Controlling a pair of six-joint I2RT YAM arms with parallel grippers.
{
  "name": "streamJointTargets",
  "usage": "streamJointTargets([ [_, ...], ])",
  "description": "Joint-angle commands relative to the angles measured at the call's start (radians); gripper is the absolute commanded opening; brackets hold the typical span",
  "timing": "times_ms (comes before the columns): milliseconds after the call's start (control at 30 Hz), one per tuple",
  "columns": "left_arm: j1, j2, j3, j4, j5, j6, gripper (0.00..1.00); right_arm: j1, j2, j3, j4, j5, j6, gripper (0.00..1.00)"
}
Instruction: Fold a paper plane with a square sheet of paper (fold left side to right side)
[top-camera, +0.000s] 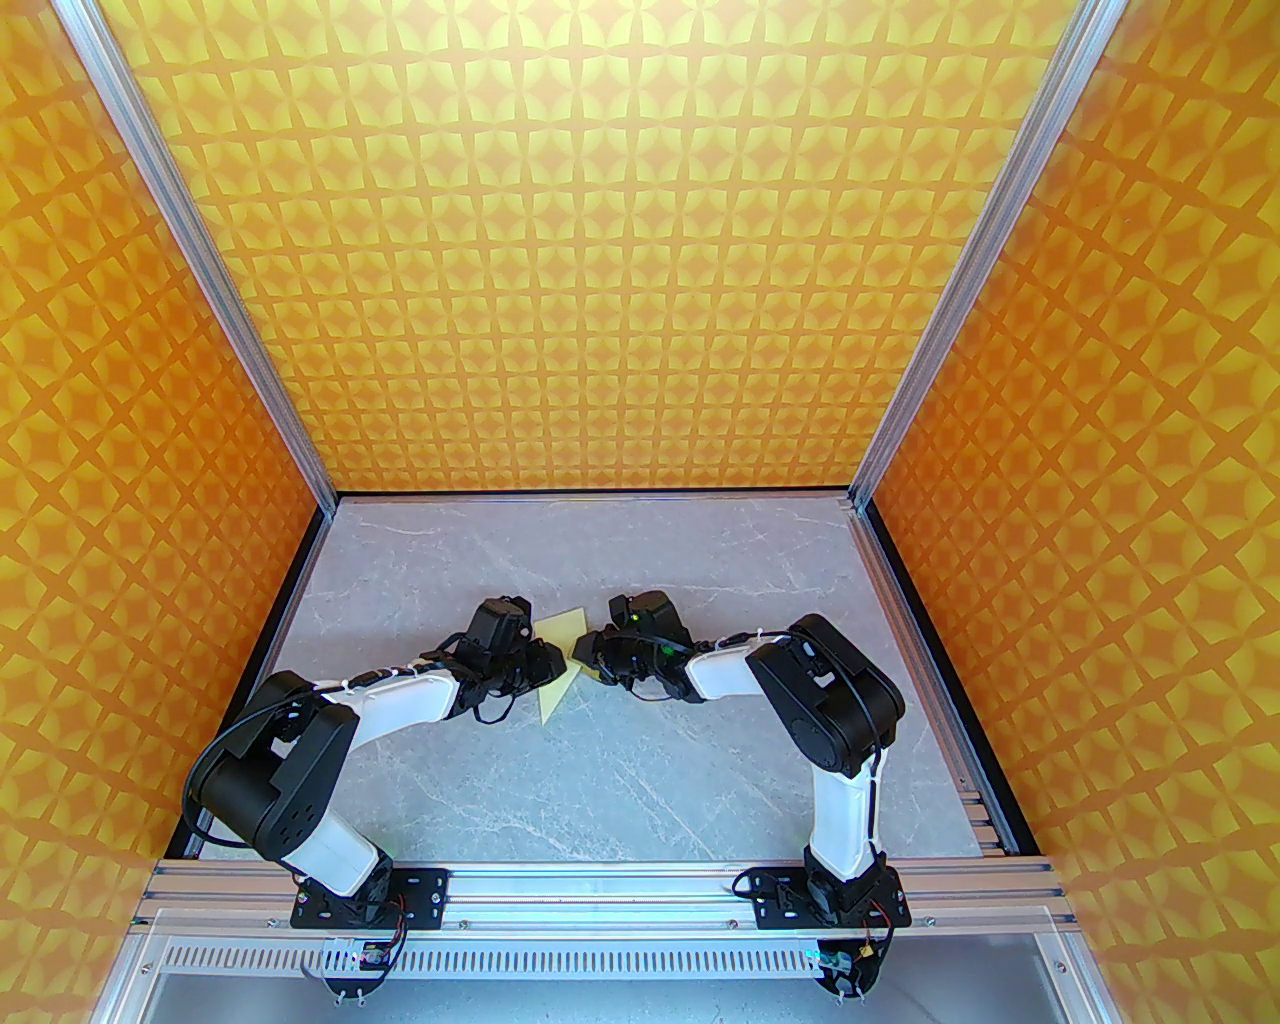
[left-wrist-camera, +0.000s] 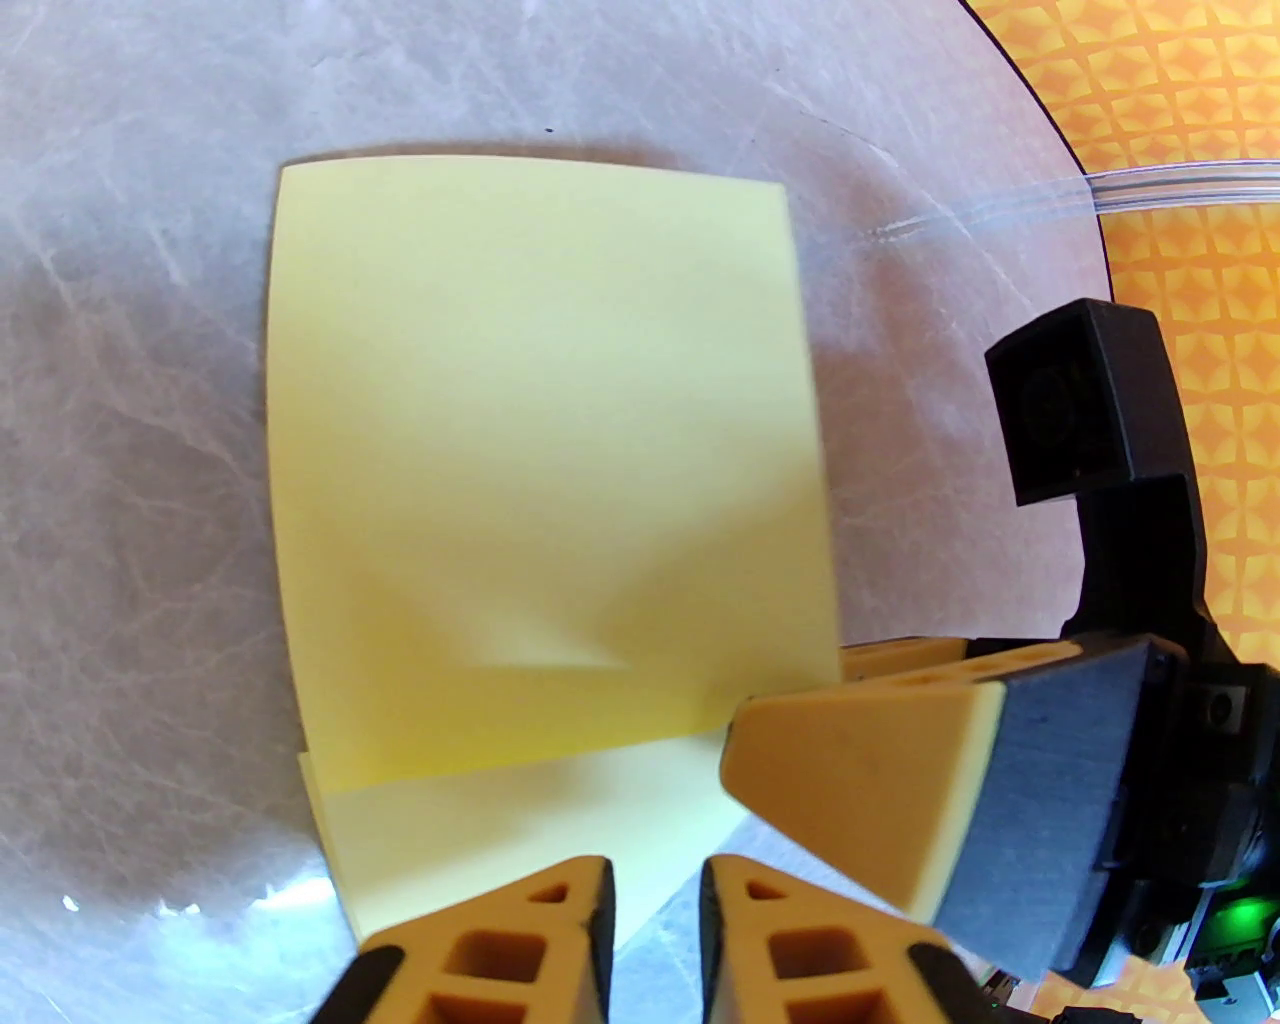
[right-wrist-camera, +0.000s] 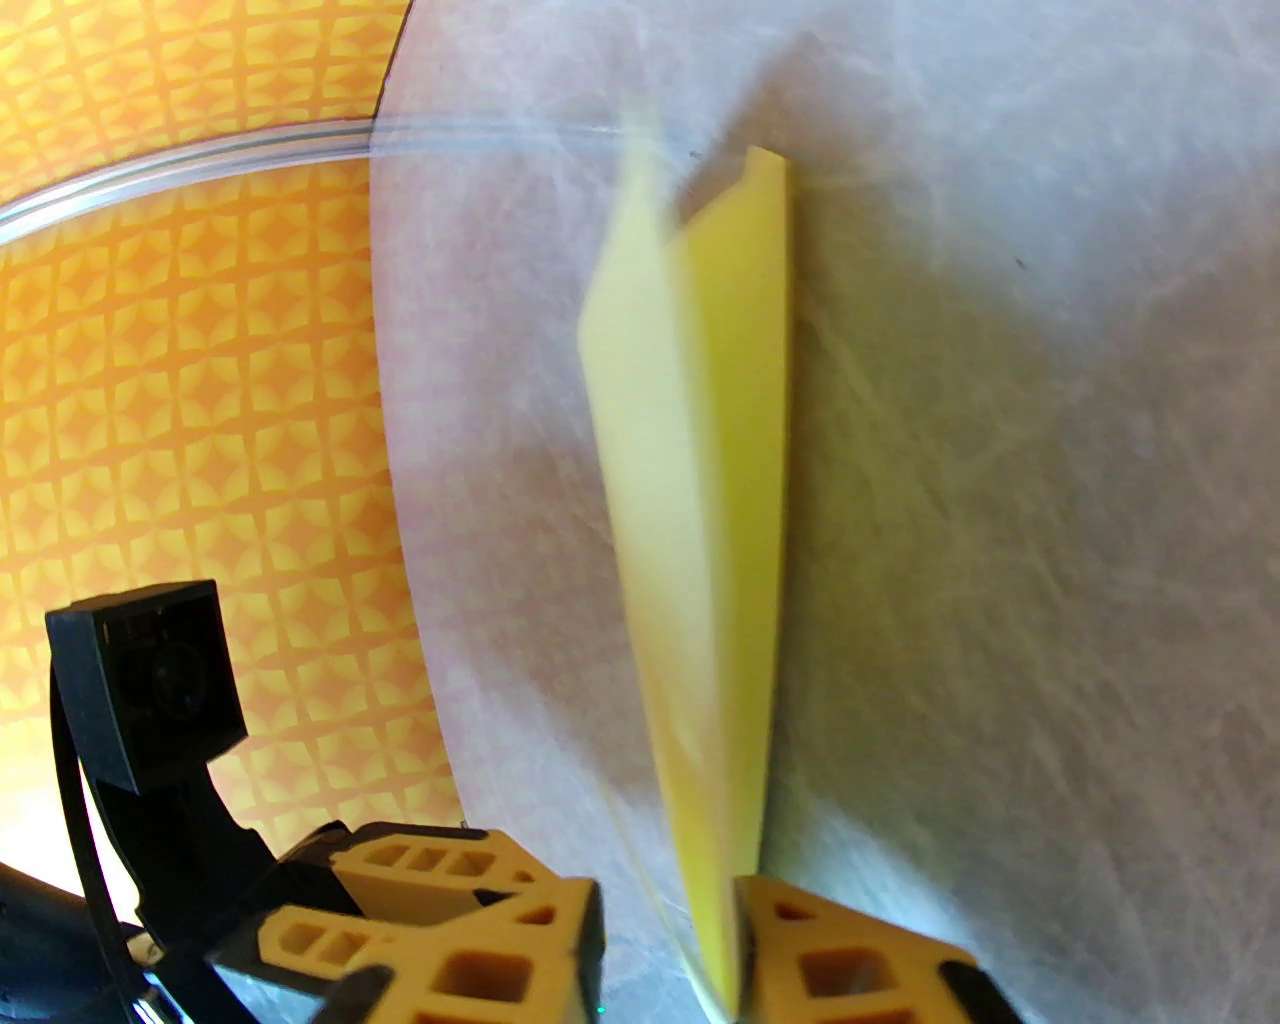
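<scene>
The square sheet of paper (top-camera: 561, 630), pale yellow, lies at mid-table between both grippers, bent over on itself and not in the shape of a paper plane. In the left wrist view its upper layer (left-wrist-camera: 540, 450) curves over a lower layer that shows along the near edge. My left gripper (left-wrist-camera: 655, 900) stands slightly open at that near edge, with a narrow gap between its fingers. In the right wrist view the raised layer (right-wrist-camera: 720, 500) stands nearly edge-on and blurred. It runs into the gap of my right gripper (right-wrist-camera: 665, 900), whose jaws are apart. One of the right gripper's fingers (left-wrist-camera: 860, 780) touches the sheet's corner.
The grey marble-look table (top-camera: 600, 780) is walled by orange patterned panels on three sides, with metal posts at the back corners. The two grippers (top-camera: 550, 662) (top-camera: 585, 655) nearly touch over the sheet. The left gripper's fingers sit close beside the right fingers.
</scene>
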Motion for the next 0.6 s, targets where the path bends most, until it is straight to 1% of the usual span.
streamJointTargets([
  [0, 0.017, 0.013, -0.013, -0.035, -0.004, 0.053, 0.17, 0.003, -0.025, 0.037, -0.154, 0.035, -0.089, 0.16],
  [33, 0.022, 0.008, -0.014, -0.042, -0.004, 0.062, 0.17, 0.003, -0.031, 0.050, -0.210, 0.052, -0.120, 0.13],
  [67, 0.025, 0.001, -0.016, -0.049, -0.004, 0.072, 0.17, 0.003, -0.037, 0.070, -0.275, 0.072, -0.159, 0.05],
  [100, 0.027, -0.004, -0.017, -0.054, -0.004, 0.079, 0.17, 0.003, -0.038, 0.090, -0.333, 0.090, -0.194, 0.01],
  [167, 0.027, -0.015, -0.017, -0.051, 0.013, 0.091, 0.18, 0.003, -0.047, 0.140, -0.471, 0.142, -0.271, 0.00],
  [333, 0.017, 0.013, -0.003, 0.001, 0.071, 0.075, 0.18, 0.002, -0.059, 0.239, -0.700, 0.216, -0.417, 0.00],
  [433, 0.001, 0.053, 0.026, 0.010, 0.081, 0.073, 0.17, -0.001, -0.050, 0.279, -0.777, 0.231, -0.465, 0.00],
  [567, -0.015, 0.104, 0.060, 0.017, 0.084, 0.071, 0.15, -0.007, -0.040, 0.301, -0.827, 0.235, -0.497, 0.00],
])
